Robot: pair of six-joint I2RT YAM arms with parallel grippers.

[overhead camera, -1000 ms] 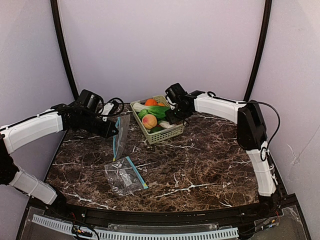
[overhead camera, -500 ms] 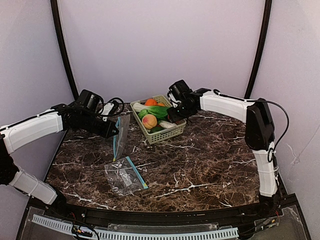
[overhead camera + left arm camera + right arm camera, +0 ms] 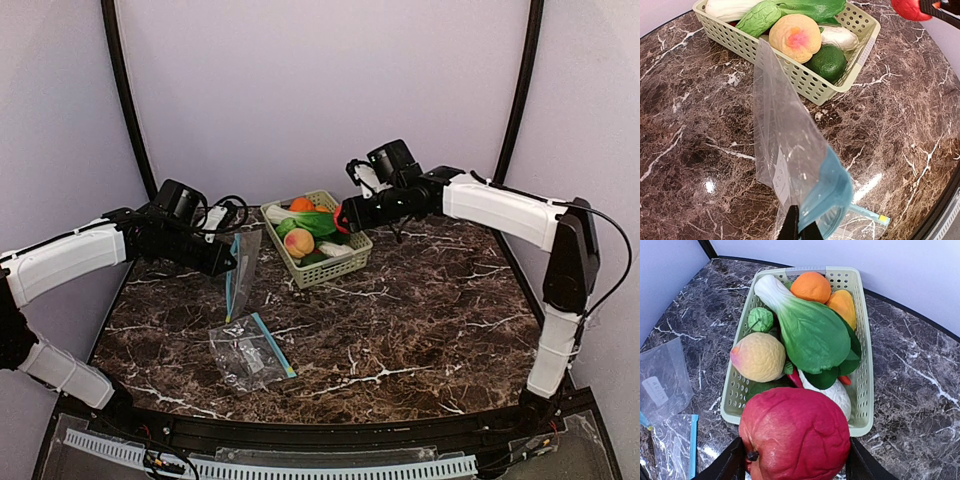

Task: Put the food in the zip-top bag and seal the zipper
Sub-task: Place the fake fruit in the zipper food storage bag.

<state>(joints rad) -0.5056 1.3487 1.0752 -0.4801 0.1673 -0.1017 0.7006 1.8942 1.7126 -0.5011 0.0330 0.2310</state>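
Right gripper (image 3: 795, 460) first: its two fingers are clamped on either side of the red apple (image 3: 795, 435), a firm grasp, and the apple fills the bottom of the wrist view. From above, the apple hangs in the air at the right-hand edge of the basket (image 3: 315, 272), clear of the pile inside.

And what a pile. The pale green lattice basket sits at the back of the marble table (image 3: 420, 320), and in it the leafy greens (image 3: 812, 335) lie sprawled across the middle with their white stalk pointing to the far left corner. The peach (image 3: 759, 357) rests against the left wall, the orange (image 3: 811, 286) is tucked at the far end, and a yellow-orange piece (image 3: 842, 305) lies just beside it. The white radish (image 3: 835, 392) peeks out from under the greens at the near end, and the red chilli (image 3: 795, 377) is wedged between peach and greens. A round dark green fruit (image 3: 826, 62) sits in one corner.

Over on the other side, the left gripper (image 3: 800, 231) is pinched tight on the blue zipper corner of the zip-top bag (image 3: 785, 150). The bag hangs upright off the table, left of the basket and near it, with no food in it.

A second clear bag (image 3: 245, 352) lies crumpled flat on the marble, nearer the arm bases, its blue strip along one edge
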